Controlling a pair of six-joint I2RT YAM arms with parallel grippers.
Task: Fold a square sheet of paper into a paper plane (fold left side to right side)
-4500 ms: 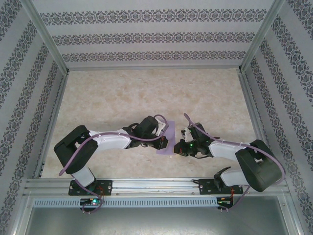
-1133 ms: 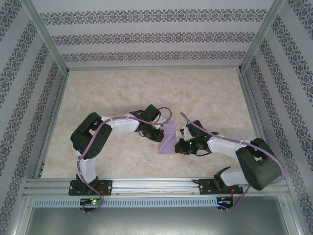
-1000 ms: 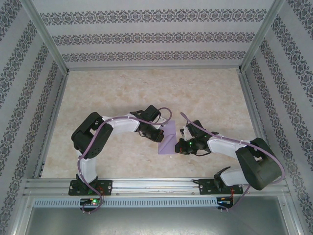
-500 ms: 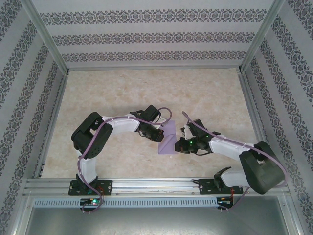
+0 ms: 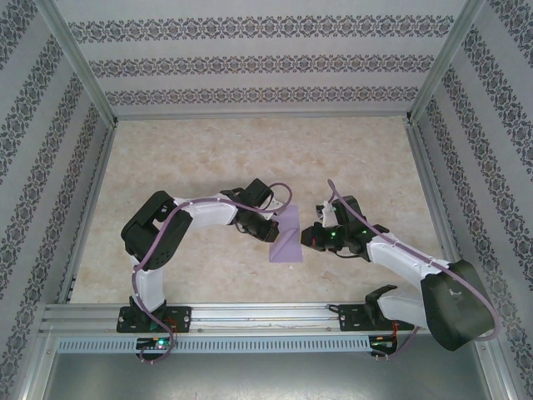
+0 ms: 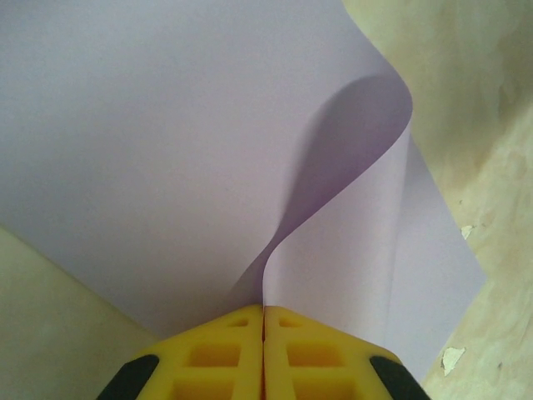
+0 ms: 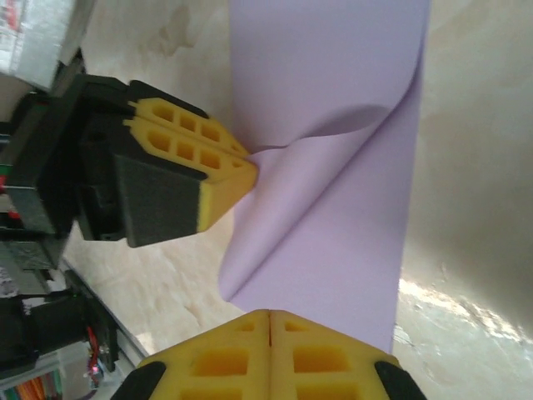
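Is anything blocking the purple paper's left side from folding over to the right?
Nothing lies on the paper. The left gripper pinches its raised left edge; the shut right gripper sits by the right edge.

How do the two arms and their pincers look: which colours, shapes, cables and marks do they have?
The left arm and right arm have white shells between bulky black joints. A thin purple cable runs along each. A green light glows at the right wrist. The left pincer and right pincer each have two yellow block fingers with square hollows and black outer sides.
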